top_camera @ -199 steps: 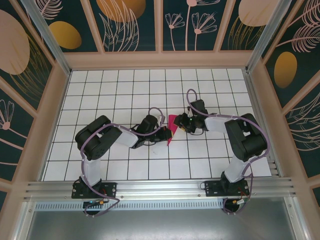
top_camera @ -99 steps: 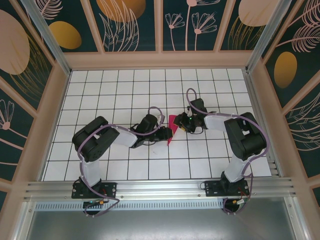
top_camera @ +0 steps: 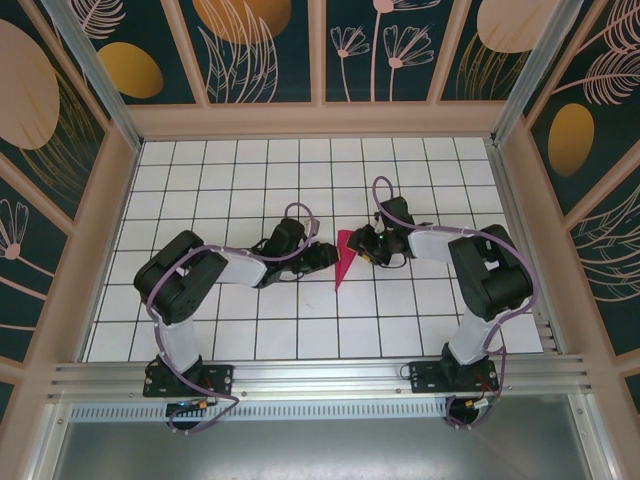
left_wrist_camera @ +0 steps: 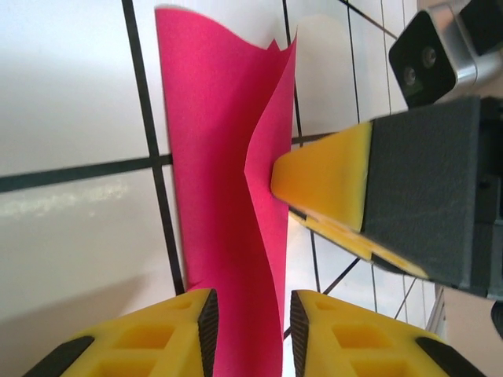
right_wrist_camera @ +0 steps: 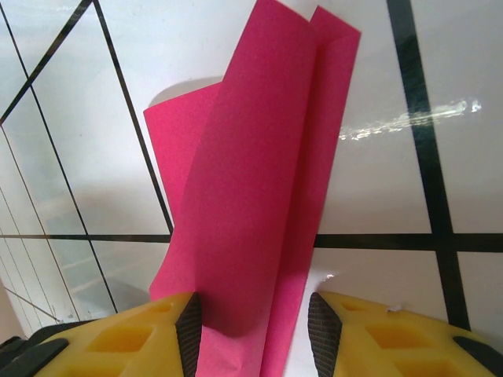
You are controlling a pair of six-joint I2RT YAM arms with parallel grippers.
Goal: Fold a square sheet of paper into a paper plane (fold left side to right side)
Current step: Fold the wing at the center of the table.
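Observation:
The magenta-pink paper plane lies on the white tiled floor as a slim folded dart, its point toward the near side. My left gripper is at its left side. In the left wrist view the left gripper is open, and the paper plane runs between the fingers with a gap on the right. My right gripper is at the wide far end. In the right wrist view the right gripper is open astride the paper plane. A right fingertip touches a raised flap.
The tiled floor is ringed by a tan frame, with patterned walls behind it. A metal rail with both arm bases runs along the near edge. The right wrist camera shows close above the paper.
The left gripper has opened off the paper and drawn back to the left, so more of the plane shows. The right gripper has stayed in place.

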